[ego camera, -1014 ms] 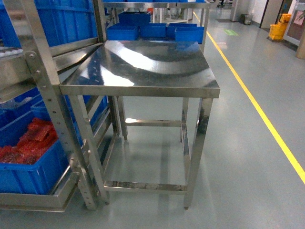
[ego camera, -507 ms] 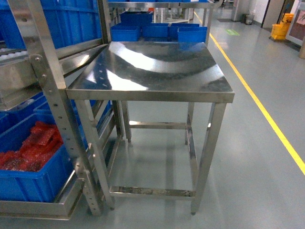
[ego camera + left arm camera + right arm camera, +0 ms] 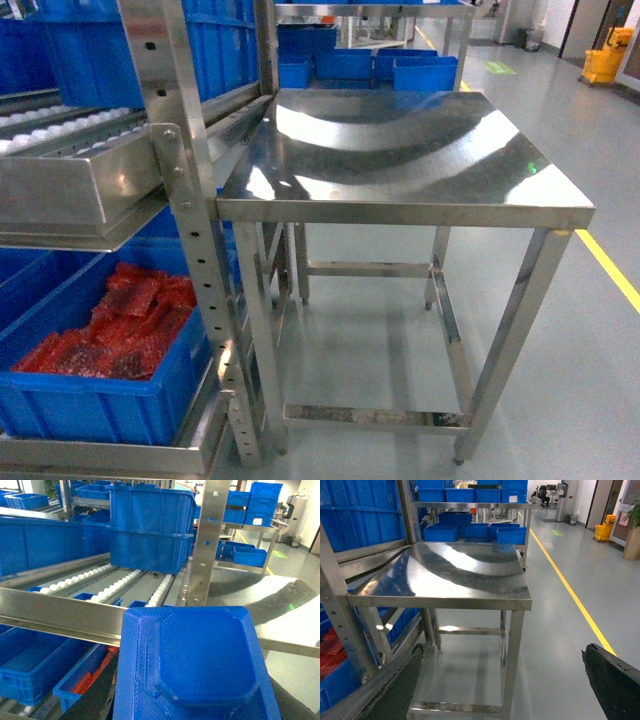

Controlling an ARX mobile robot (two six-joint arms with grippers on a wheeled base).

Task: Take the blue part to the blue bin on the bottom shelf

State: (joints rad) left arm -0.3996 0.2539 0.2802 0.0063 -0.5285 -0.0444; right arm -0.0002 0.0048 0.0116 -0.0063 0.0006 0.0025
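Observation:
The blue part [image 3: 200, 665], a flat 3D-printed piece with a raised octagonal middle, fills the lower half of the left wrist view. My left gripper [image 3: 197, 707] is shut on it, with only dark finger edges [image 3: 102, 700] showing beside it. Past the part, under a steel rail, lie an empty blue bin [image 3: 30, 665] and a narrower blue bin holding red pieces [image 3: 82, 682]. In the head view a blue bin [image 3: 100, 405] of red parts sits on the bottom shelf [image 3: 110, 457]; neither gripper shows there. My right gripper [image 3: 505, 685] stands open over the floor, holding nothing.
A stainless-steel table [image 3: 400, 150] stands right of the rack post [image 3: 195, 240]. A roller-rail level [image 3: 120, 582] carries stacked blue crates [image 3: 150, 527]. More blue bins [image 3: 345, 65] sit behind the table. A yellow floor line [image 3: 570, 587] runs on the right.
The head view has swung left and closer to the rack: post and table slid right in the picture, and more of the bin with red parts shows.

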